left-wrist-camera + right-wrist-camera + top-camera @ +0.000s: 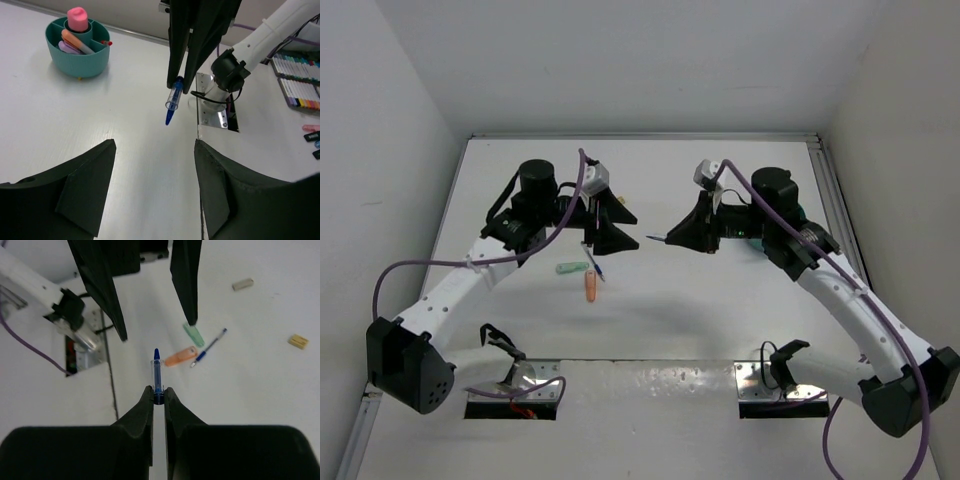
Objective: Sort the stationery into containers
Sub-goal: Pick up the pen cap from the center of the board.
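Right claw [158, 390]: both fingers pressed together on the very end of a blue pen [157, 372], and nothing else is in its grip.
Held pen, place: it sticks straight out ahead of the right claw, in the air above the table [670, 330], with its free blue tip aimed at the left claw.
Held pen, look: slim clear barrel with a blue core showing through and a solid blue tip; unmarked as far as can be seen.
Held pen, handling: likely very light and stiff, with smooth plastic that could slip or swivel, since only its tail is pinched.
Held pen, where to grip: judged best across the middle of the clear barrel, which is bare and reachable.
Left claw [154, 144]: fingers spread wide apart, holding nothing, facing the right claw with the pen tip just short of its gap.
Below and beyond the pen tip: a mint-green stub [194, 334], an orange stub [181, 356] and a thin dark-blue pen [209, 347] lie close together on the table.
Farther out from the right claw: a beige eraser [243, 284] and a small yellow block [298, 341], well apart.
Far from the left claw: a round teal cup [80, 62] with compartments, already holding a pink marker [77, 17] and other pieces.
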Available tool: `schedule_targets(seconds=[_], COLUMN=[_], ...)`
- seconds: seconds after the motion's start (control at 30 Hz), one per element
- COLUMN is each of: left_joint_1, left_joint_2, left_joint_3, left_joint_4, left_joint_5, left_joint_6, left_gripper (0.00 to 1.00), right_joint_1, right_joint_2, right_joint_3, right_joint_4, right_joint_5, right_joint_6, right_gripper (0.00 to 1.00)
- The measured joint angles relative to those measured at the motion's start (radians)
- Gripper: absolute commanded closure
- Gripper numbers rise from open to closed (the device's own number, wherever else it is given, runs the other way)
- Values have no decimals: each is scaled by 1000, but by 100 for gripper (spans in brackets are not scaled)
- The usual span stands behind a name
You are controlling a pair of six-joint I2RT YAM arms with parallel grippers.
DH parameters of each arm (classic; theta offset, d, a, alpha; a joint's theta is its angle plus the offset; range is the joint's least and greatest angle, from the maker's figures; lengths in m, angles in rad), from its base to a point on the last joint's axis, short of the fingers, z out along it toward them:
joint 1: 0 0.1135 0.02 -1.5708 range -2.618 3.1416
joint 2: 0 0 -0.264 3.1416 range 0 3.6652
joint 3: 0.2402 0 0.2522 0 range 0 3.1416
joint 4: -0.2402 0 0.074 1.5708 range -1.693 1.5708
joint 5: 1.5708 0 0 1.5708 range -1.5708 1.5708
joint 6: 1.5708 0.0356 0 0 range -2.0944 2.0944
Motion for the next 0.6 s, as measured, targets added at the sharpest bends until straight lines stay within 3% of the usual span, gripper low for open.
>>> schedule_targets(seconds=[0.13,0.33,0.5,0.6], left_joint_1=[-19,-58,-80,-89], left_joint_2=[-1,2,2,2], left_joint_3=[10,57,72,72], left_joint_4=[-51,-94,-97,-105], left_joint_5=[-33,-43,-19,-12], left_joint_6=[38,68,72,71], left_gripper=[27,49,51,65], right_joint_1=[0,11,22,26], right_joint_2=[20,38,39,46], right_joint_3=[2,27,43,48], right_joint_4=[87,98,96,96], right_joint_5=[-64,-109,-118,-121], right_joint_6=[155,232,234,233], right_gripper=[100,100,100,100])
